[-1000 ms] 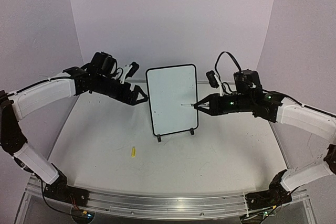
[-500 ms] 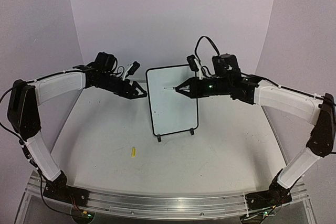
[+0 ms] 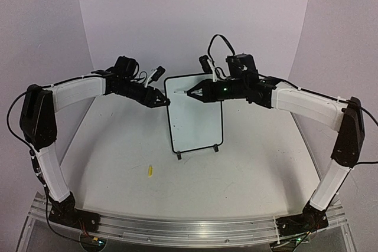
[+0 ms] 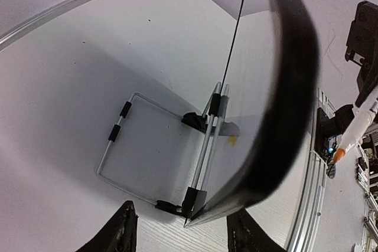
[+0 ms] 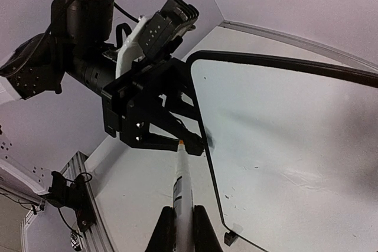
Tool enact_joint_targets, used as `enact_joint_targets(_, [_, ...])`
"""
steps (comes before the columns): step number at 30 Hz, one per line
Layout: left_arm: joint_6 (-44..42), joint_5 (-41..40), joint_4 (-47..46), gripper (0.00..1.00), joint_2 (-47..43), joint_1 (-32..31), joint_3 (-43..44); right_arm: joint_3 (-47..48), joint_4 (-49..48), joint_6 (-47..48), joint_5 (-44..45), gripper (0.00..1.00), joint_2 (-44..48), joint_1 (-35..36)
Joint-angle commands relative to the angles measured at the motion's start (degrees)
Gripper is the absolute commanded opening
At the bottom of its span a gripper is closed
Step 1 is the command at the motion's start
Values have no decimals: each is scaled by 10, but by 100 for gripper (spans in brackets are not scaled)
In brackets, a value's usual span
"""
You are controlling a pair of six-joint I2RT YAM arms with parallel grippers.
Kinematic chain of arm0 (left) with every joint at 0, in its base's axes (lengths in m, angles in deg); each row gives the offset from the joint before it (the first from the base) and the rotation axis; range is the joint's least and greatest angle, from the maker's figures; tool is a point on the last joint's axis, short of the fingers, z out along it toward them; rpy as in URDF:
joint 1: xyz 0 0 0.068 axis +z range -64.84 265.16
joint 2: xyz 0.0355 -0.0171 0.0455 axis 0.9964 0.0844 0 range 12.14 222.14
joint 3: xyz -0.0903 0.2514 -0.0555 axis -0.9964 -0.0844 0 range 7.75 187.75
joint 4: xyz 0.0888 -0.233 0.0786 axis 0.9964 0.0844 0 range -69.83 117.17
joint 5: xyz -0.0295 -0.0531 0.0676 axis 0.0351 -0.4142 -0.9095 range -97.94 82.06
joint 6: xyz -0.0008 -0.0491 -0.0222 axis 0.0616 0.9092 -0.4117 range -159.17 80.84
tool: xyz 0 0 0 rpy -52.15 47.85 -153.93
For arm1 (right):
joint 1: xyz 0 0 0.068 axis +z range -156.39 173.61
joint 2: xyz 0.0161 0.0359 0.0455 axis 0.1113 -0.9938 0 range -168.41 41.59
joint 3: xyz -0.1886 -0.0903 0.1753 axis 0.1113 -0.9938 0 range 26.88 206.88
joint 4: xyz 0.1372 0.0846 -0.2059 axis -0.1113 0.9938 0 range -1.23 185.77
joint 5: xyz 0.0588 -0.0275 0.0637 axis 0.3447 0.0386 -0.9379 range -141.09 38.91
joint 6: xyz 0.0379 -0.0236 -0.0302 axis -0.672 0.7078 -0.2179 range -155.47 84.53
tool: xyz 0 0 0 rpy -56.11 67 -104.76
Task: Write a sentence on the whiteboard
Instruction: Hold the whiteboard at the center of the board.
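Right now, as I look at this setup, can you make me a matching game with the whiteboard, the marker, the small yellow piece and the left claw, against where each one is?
Things:
1. whiteboard
2. marker
3. small yellow piece
4. left gripper

Places or states:
A. lying flat on the table
B. standing upright
C. pinched in the right gripper
D. jaws either side of the whiteboard's left edge

Pairs: 1-B, 2-C, 3-A, 4-D

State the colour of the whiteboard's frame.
Black, on the whiteboard; clearest in the top external view.
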Motion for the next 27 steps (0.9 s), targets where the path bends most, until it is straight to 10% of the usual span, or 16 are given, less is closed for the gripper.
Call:
enact_joint_targets(1, [-22, 9, 6, 47, 6, -3, 28, 31, -16, 7, -15, 0, -17, 1])
enact_joint_targets(27, [-77, -3, 25, 0, 21, -22, 20, 60, -7, 10, -16, 0, -45, 1])
